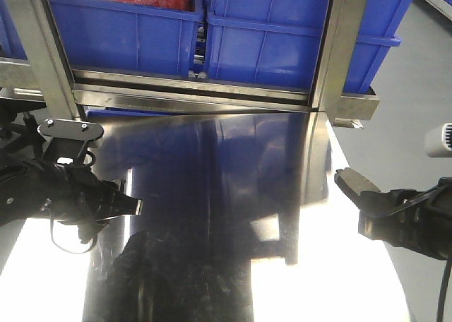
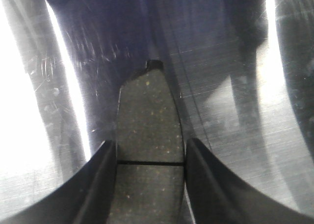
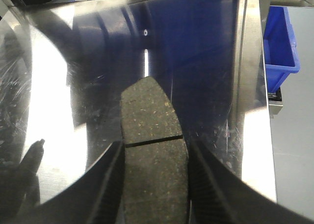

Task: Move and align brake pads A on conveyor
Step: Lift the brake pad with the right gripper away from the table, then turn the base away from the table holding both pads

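- The steel table [image 1: 212,167] is a polished, mirror-bright sheet, finely scratched and reflecting blue.
- A small dark spot [image 3: 145,32] near its far side may be a hole or a screw head.
- The left brake pad [image 2: 147,130] and the right brake pad [image 3: 152,121] show over the sheet; neither touches it.
- Behind, a steel ledge [image 1: 191,89] carries blue bins [image 1: 268,32].

No readable text, labels, brands, numbers, signs in any view
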{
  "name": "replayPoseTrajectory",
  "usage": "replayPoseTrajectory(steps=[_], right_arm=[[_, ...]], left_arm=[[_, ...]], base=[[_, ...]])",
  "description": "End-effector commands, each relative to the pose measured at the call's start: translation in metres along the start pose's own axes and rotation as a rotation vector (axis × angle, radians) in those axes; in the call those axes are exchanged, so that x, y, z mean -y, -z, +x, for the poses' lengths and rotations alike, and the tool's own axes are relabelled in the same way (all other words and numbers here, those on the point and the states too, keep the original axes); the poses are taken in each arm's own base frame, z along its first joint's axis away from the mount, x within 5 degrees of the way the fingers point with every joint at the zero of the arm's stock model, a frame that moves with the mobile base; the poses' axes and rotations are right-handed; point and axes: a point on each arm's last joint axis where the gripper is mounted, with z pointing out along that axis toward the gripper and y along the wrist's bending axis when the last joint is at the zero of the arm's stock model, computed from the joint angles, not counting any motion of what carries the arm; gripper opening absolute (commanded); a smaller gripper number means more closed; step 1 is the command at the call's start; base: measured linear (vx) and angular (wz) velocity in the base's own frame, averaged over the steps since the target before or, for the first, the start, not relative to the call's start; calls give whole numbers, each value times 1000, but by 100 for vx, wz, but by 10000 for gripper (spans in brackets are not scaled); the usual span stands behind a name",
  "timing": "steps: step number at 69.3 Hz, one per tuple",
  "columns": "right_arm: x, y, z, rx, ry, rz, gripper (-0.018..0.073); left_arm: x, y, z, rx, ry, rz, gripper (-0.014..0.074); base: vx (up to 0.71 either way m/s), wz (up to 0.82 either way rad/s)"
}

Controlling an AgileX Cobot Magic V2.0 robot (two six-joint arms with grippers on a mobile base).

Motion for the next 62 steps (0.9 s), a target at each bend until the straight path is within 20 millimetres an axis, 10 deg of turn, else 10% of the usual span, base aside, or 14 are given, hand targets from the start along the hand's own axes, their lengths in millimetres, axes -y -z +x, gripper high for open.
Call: replayPoseTrajectory(steps=[1,62], right_arm=[[-5,7,-15,113,18,-45,67],[-5,7,-15,114,18,-46,67]], left_arm=[[4,16,-13,109,-3,40,20],[4,16,-13,109,-3,40,20]], base=[[0,0],[0,1]])
